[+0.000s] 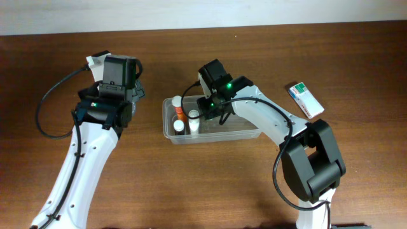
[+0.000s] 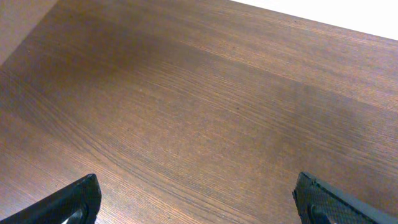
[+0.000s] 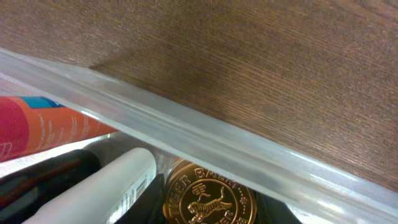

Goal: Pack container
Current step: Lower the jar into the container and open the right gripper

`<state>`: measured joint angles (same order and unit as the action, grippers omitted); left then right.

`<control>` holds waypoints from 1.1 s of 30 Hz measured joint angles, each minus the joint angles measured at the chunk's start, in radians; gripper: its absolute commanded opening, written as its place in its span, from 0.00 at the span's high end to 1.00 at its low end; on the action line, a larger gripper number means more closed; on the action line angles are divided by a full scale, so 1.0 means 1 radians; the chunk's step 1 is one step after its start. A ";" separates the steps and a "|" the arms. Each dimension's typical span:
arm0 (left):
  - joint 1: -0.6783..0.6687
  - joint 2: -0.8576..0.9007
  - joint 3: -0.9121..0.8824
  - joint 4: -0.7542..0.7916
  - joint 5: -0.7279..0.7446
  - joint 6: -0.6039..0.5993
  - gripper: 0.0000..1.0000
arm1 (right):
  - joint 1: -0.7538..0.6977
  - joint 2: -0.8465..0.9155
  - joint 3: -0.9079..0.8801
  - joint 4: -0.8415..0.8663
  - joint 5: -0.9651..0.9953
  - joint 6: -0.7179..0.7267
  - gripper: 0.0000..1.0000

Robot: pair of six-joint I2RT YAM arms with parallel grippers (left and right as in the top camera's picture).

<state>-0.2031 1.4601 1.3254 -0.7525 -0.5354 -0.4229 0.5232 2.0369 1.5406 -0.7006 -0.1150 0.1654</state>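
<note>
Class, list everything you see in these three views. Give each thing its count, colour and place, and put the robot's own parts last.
table: one, dark brown wood, under everything
container: one, clear plastic, middle of the table
orange bottle: one, orange with a white cap, left end of the container
other bottles: two, one white and one dark with a white cap, beside the orange bottle in the container
gold lid: one, gold with a tiger, inside the container near its rim
box: one, white and green, on the table right of the container
left tool: one, black, open, over bare table left of the container
right tool: one, black, shut, down inside the container; any hold unclear
</note>
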 measured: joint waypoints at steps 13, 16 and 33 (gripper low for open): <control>0.000 0.000 0.000 0.000 0.000 0.000 0.01 | -0.003 0.007 0.000 0.004 0.000 0.007 0.57; 0.000 0.000 0.000 0.000 0.000 0.000 0.01 | -0.003 0.007 0.000 0.004 0.000 0.007 0.57; 0.000 0.000 0.000 0.000 0.000 0.000 0.01 | -0.028 0.007 0.000 -0.030 -0.019 0.011 0.57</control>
<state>-0.2031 1.4601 1.3254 -0.7525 -0.5354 -0.4229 0.4953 2.0438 1.5406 -0.7307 -0.1337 0.1764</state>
